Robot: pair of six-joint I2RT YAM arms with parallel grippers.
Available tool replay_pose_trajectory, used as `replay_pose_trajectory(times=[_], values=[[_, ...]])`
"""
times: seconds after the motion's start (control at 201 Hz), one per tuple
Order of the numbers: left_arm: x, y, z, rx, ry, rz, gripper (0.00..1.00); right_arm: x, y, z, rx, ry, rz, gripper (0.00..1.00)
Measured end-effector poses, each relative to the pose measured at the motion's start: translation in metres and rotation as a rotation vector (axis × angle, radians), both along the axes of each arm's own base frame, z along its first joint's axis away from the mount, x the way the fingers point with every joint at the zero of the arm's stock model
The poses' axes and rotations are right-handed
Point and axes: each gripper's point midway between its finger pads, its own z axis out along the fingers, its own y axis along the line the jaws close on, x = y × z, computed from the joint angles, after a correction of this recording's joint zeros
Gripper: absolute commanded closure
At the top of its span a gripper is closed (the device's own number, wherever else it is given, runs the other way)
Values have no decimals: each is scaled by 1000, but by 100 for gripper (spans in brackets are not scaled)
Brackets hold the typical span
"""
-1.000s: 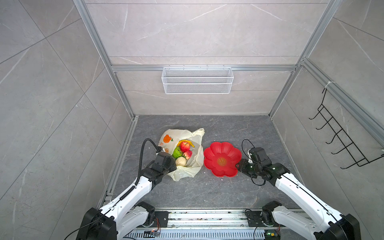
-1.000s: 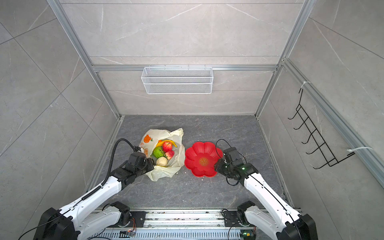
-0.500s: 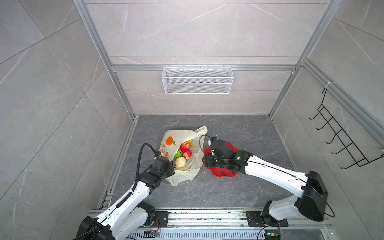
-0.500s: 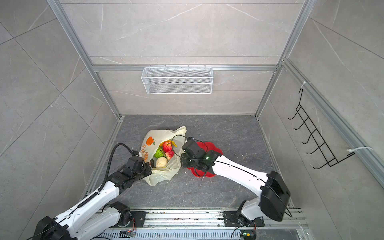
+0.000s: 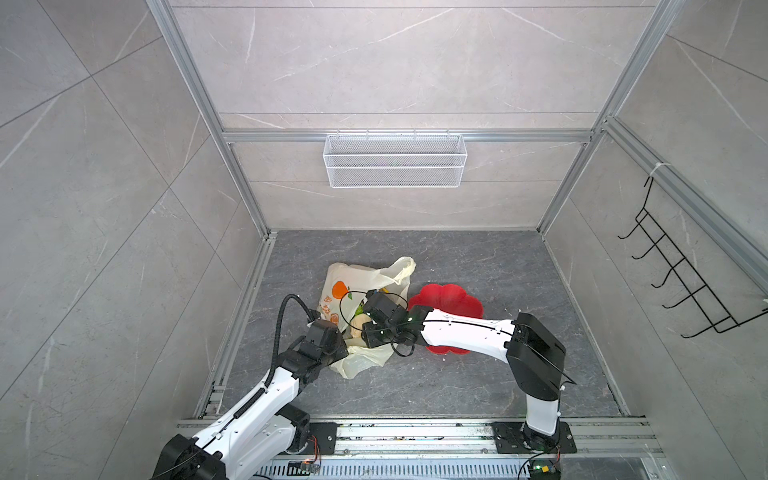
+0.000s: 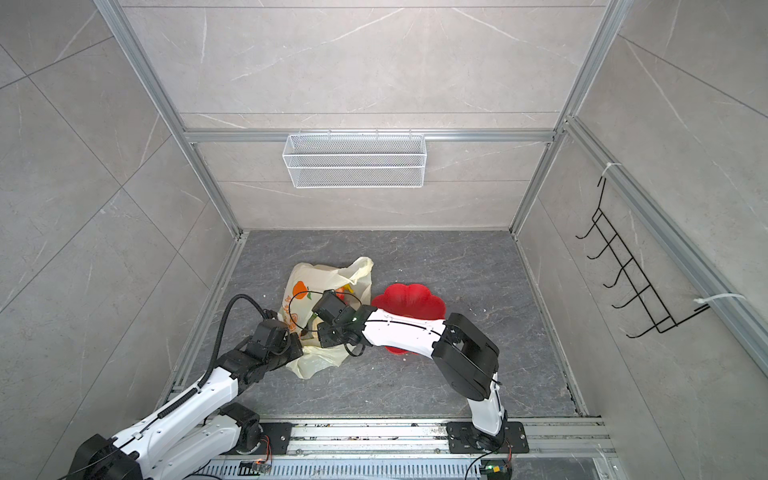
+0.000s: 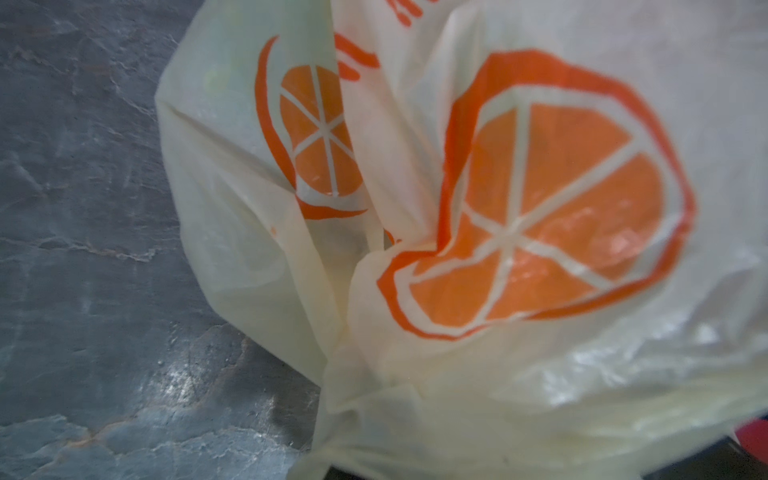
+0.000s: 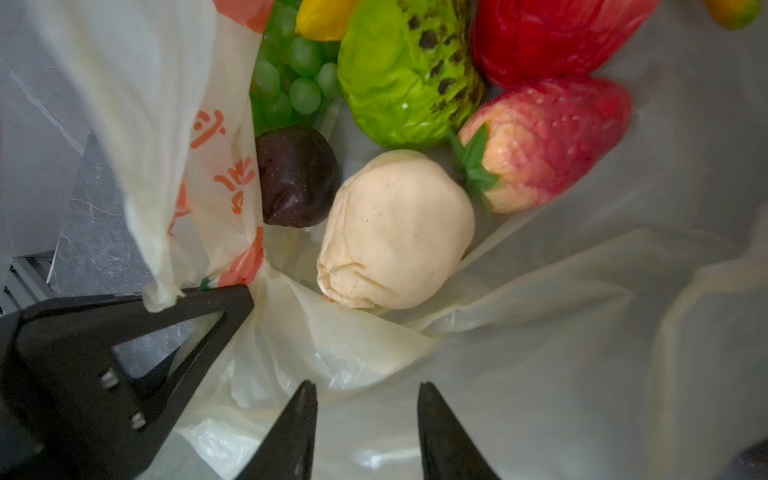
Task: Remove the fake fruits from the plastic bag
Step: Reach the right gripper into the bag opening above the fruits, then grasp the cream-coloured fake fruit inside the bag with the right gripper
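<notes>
Low and left of centre in both top views, we see the left gripper (image 5: 340, 352) clamped tight on the near edge of the plastic bag (image 5: 361, 276). The right wrist view shows one of its black fingers (image 8: 216, 299) pinching a gathered fold of the film. Just right of it, near the frame's centre, the right gripper (image 5: 368, 332) hangs over the bag's open mouth. From its wrist camera we find its jaws apart with nothing between them, only loose bag film beneath. The beige round fruit (image 8: 395, 232) lies just ahead of those fingertips, apart from them, with the dark fruit (image 8: 297, 176) close against its side. Beyond these sit the strawberry (image 8: 548, 141) and the green bumpy fruit (image 8: 407, 79), then the green grape bunch (image 8: 291, 79), a red apple (image 8: 552, 37) and the tip of the banana (image 8: 324, 16), all inside the bag. The right forearm crosses the red flower-shaped plate (image 5: 453, 297), which lies just right of the bag, centre-right in the frame. High on the back wall, upper centre, hangs the white wire-mesh basket (image 5: 395, 160). A second ago the right gripper stood at the plate's right edge, clear of the bag. Half a second ago it was over the plate's left side, and now it has reached the bag's mouth. The left gripper has kept its hold on the bag throughout.
</notes>
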Motion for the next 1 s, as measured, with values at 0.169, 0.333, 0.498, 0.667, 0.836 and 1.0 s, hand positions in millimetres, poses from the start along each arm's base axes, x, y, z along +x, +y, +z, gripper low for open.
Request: replay_pose_trajectory(times=[0.169,0.333,0.498,0.667,0.836,1.0], values=[[-4,3,-11,3,23,17,100,-12,-14,-26,-54,30,7,60],[-6,4,-20,2,40,32,100,-18,-28,-45,-99,53,-3,61],[-7,5,-25,-3,47,44,100,-18,-31,-47,-108,51,-7,61],[-7,5,-26,-10,40,48,100,-13,-29,-33,-106,2,-17,54],[-7,7,-25,-12,24,57,100,-6,-2,3,-70,-100,13,50],[-8,10,-25,-22,3,81,100,1,31,24,-45,-174,48,43]])
